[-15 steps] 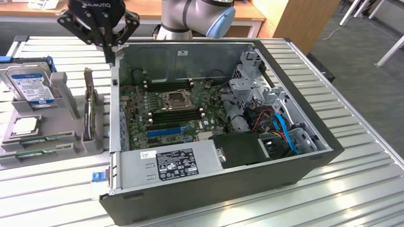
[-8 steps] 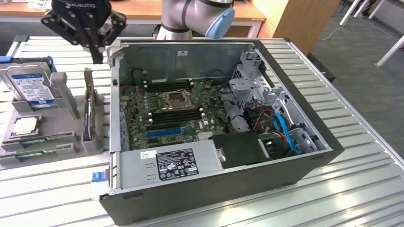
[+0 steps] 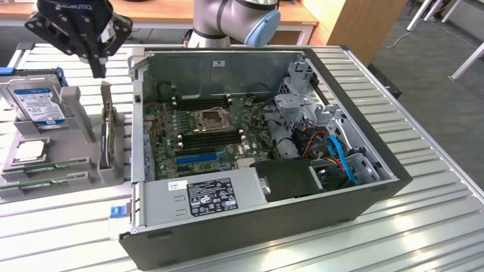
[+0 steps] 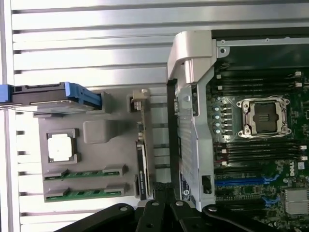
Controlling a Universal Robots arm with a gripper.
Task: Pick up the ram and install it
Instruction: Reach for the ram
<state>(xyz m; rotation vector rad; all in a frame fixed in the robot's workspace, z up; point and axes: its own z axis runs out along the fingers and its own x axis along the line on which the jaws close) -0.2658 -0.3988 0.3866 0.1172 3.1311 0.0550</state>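
Black gripper [image 3: 97,67] hovers empty, fingers pinched together. Thin green circuit-board ram [image 3: 54,166] likely light, stiff, fragile; best taken by long edges.

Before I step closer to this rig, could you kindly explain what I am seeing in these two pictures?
The grey jointed machine is a robot arm; its black claw is the gripper. One picture comes from a camera standing off the arm, the other from a camera on its wrist. On the slatted metal table lies an open computer case showing its motherboard. Beside it, on the exterior view's left, a grey holder carries a hard drive, a processor chip and two green ram sticks standing on edge. The gripper hangs above the holder, shut and holding nothing; neither stick is picked up yet.
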